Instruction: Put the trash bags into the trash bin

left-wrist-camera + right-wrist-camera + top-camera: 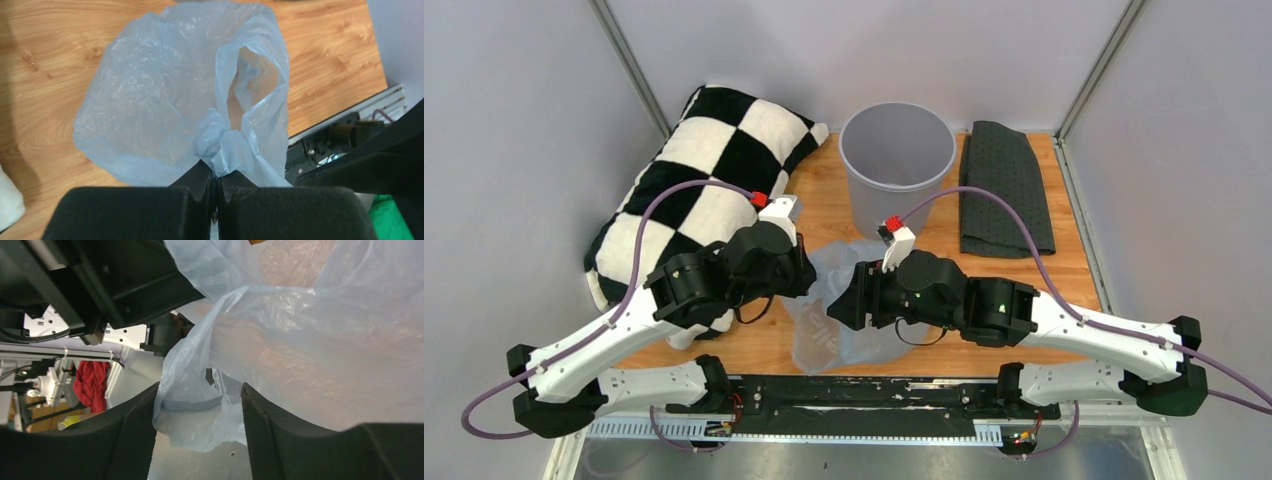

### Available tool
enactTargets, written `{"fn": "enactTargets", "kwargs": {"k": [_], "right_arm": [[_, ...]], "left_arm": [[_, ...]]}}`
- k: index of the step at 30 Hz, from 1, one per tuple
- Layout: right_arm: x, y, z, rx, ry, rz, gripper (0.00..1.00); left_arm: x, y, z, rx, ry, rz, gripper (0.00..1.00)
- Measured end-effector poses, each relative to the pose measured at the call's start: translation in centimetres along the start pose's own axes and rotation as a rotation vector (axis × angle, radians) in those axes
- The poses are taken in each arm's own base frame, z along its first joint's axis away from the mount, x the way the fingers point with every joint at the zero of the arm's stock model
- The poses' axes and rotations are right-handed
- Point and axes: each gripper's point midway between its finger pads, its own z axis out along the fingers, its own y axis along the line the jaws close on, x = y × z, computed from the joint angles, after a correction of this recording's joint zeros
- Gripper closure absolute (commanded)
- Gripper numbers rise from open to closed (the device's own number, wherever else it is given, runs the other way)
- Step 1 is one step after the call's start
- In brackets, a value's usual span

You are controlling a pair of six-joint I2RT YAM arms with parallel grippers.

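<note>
1. A thin, crinkly, translucent pale blue plastic trash bag is held up over the wooden bench, at 6 o'clock from the round light grey plastic trash bin and outside it.
2. The left hand is clamped on a bunched twist of the trash bag beside a handle loop.
3. The right hand is held apart, with a fold of the bag hanging between its fingers; whether they touch it cannot be told.
4. The trash bin is stood upright at the bench's 12 o'clock, flanked at 9 o'clock by a black-and-white checkered pillow and at 3 o'clock by a dark grey dotted cloth.
</note>
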Motion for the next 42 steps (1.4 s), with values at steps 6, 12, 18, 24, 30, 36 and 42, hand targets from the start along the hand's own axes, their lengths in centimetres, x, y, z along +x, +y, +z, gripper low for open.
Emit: {"fn": "enactTargets", "kwargs": {"k": [6,12,18,24,30,36,42], "right_arm": [[-0.4,0.1,-0.5,0.013,-0.008,-0.025,0.35],[-0.4,-0.3,-0.6,0.036,-0.005,-0.036,0.34],[0.2,0.5,-1.2,0.046,0.023,-0.097,0.42],[0.3,2.0,-1.3,0.069,0.061,-0.193,0.71],[1.5,0.4,-1.0,0.140,0.134,-0.265,0.34],[2.4,-0.6,-1.1,0.161,0.183,-0.330,0.28],[2.3,1.0,-2.2,0.106,0.195,-0.424,0.25]], "left_arm": [[0.5,0.1,0.6,0.019,0.056,0.036,1.00],[0.7,0.1,0.6,0.041,0.077,0.054,1.00],[0.7,0.1,0.6,0.052,0.087,0.061,1.00],[0.9,0.0,0.9,0.063,0.109,0.071,1.00],[1.1,-0.9,1.0,0.099,0.140,0.091,1.00],[1.2,-1.3,1.1,0.122,0.160,0.104,1.00],[1.3,-1.4,1.2,0.129,0.170,0.109,1.00]]}}
